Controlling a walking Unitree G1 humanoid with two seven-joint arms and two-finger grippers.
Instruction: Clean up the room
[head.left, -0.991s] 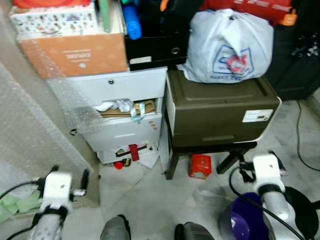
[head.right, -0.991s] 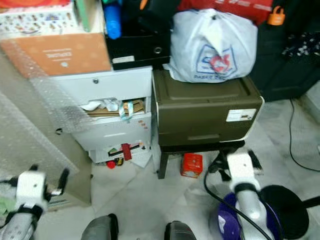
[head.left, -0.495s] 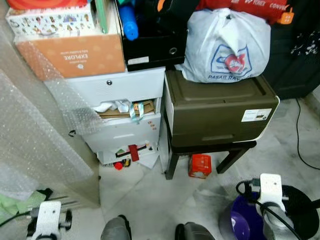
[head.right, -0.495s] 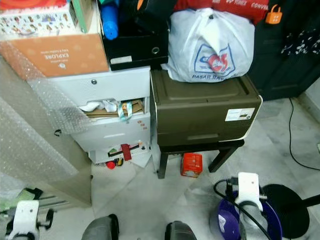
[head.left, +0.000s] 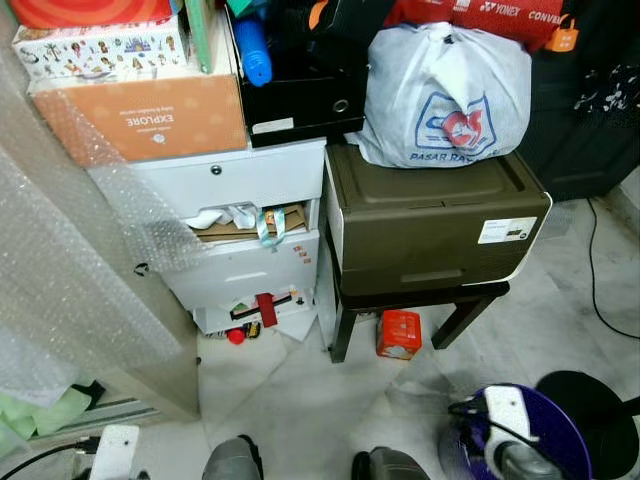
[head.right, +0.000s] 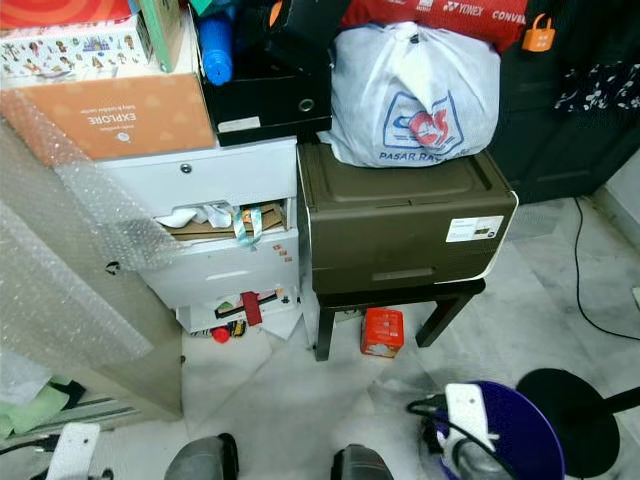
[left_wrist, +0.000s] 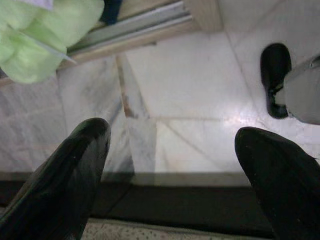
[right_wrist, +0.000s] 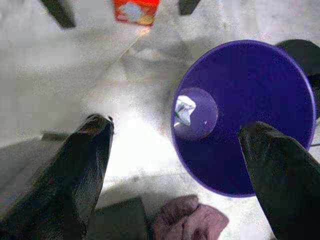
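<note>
A small red box lies on the pale floor under the black stool, also at an edge of the right wrist view. A purple bin stands at my lower right, with a scrap of white wrapper on its bottom. My right gripper hangs open over the bin's rim and the floor, holding nothing. A pink cloth lies beside the bin. My left gripper is open and low over bare floor, near a green cloth. Both white wrists sit at the bottom edge.
A white drawer unit with stuffed, half-open drawers stands beside a brown cabinet topped by a white bag. A bubble-wrapped panel leans at the left. A black round base and a cable lie at the right.
Both arms have dropped toward the bottom edge of the eye views, so that little more than the wrists shows. The scene has shifted slightly as the camera moved.
</note>
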